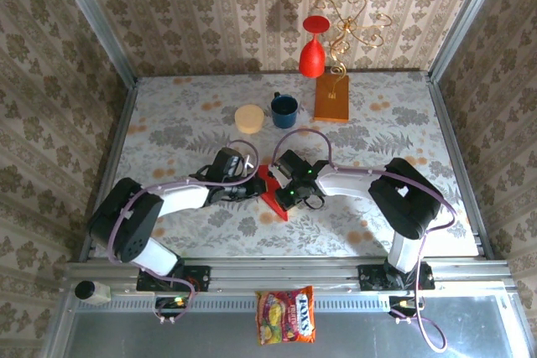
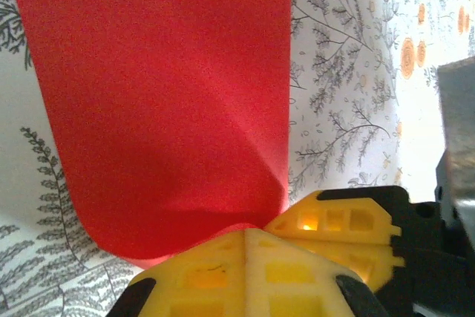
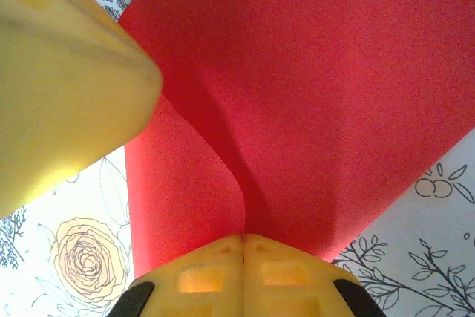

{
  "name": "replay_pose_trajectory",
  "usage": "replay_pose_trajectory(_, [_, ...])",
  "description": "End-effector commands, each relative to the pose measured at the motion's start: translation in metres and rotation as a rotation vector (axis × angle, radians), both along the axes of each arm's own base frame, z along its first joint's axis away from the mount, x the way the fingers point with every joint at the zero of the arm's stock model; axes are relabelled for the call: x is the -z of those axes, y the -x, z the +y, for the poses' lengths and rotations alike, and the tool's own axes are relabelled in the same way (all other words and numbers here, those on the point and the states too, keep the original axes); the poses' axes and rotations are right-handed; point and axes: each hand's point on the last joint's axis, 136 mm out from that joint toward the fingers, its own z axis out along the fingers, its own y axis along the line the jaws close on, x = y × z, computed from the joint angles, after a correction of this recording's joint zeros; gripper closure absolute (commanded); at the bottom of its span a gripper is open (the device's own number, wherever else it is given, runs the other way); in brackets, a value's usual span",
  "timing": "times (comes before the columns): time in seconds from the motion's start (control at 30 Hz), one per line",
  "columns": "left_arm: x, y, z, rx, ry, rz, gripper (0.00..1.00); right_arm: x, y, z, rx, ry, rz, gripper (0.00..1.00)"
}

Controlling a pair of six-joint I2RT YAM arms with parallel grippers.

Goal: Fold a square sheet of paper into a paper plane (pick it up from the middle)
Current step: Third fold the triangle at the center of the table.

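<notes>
At the near edge of the desk [image 1: 168, 241] the two arms rise from their bases and lean inward to meet at mid-desk; the left gripper [image 2: 245, 237] comes in from the left, its jaws pressed together on one edge of the square sheet of paper [image 2: 163, 94], which runs straight ahead of them and curls up off the desk at its near corner; the right gripper [image 3: 243, 241] comes in from the right, its jaws likewise clamped on the sheet, a soft ridge rising from the pinch and the red spreading away on both sides; from above the sheet reads as a narrow red strip between the two grippers, its long axis running near to far, crosswise to the line that joins them; neither arm is the nearer, since each holds its own side, so the coming crease probably depends on how the two pinches move relative to that axis without pulling the thin paper taut; well beyond, apart from the sheet, stand a cream disc [image 1: 248, 117], a blue mug [image 1: 284, 107] and an orange-brown block [image 1: 331, 100], and a red wine glass hangs upside down.
</notes>
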Motion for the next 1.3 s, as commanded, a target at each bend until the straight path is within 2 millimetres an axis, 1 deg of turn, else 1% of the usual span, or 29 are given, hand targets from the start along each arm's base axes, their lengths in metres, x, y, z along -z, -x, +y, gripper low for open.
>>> replay_pose_trajectory(0.0, [0.001, -0.007, -0.006, -0.005, 0.007, -0.007, 1.0, 0.033, 0.02, -0.024, 0.016, 0.103, 0.09, 1.0])
replay_pose_trajectory(0.37, [0.017, -0.01, -0.004, -0.017, -0.019, -0.003, 1.0, 0.033, 0.02, -0.024, 0.012, 0.101, 0.096, 1.0])
replay_pose_trajectory(0.5, [0.026, -0.008, -0.002, -0.021, -0.034, 0.01, 1.0, 0.026, 0.017, -0.021, 0.011, 0.085, 0.091, 1.0])
replay_pose_trajectory(0.57, [0.031, -0.006, -0.001, -0.023, -0.038, 0.02, 1.0, 0.018, 0.014, -0.019, 0.012, 0.071, 0.085, 0.99])
replay_pose_trajectory(0.63, [0.036, -0.004, 0.001, -0.026, -0.047, 0.027, 1.0, 0.009, 0.009, -0.016, 0.015, 0.051, 0.075, 0.91])
replay_pose_trajectory(0.73, [0.042, -0.002, 0.004, -0.033, -0.053, 0.038, 1.0, -0.011, 0.003, -0.015, 0.029, 0.02, 0.052, 0.71])
replay_pose_trajectory(0.8, [0.044, -0.001, 0.005, -0.037, -0.057, 0.043, 1.0, -0.023, 0.001, -0.016, 0.042, -0.006, 0.034, 0.64])
replay_pose_trajectory(0.83, [0.044, 0.0, 0.005, -0.038, -0.058, 0.043, 1.0, -0.03, 0.001, -0.016, 0.05, -0.022, 0.027, 0.63])
replay_pose_trajectory(0.9, [0.045, 0.0, 0.006, -0.04, -0.057, 0.044, 1.0, -0.04, 0.002, -0.016, 0.06, -0.048, 0.02, 0.63])
replay_pose_trajectory(1.0, [0.046, 0.0, 0.005, -0.042, -0.058, 0.046, 1.0, -0.047, 0.009, -0.014, 0.071, -0.092, 0.035, 0.63])
replay_pose_trajectory(1.13, [0.046, 0.0, 0.005, -0.047, -0.058, 0.045, 1.0, -0.055, 0.02, -0.005, 0.075, -0.171, 0.066, 0.68])
replay_pose_trajectory(1.27, [0.046, -0.001, 0.004, -0.047, -0.057, 0.044, 1.0, -0.055, 0.031, 0.006, 0.054, -0.195, 0.088, 0.73])
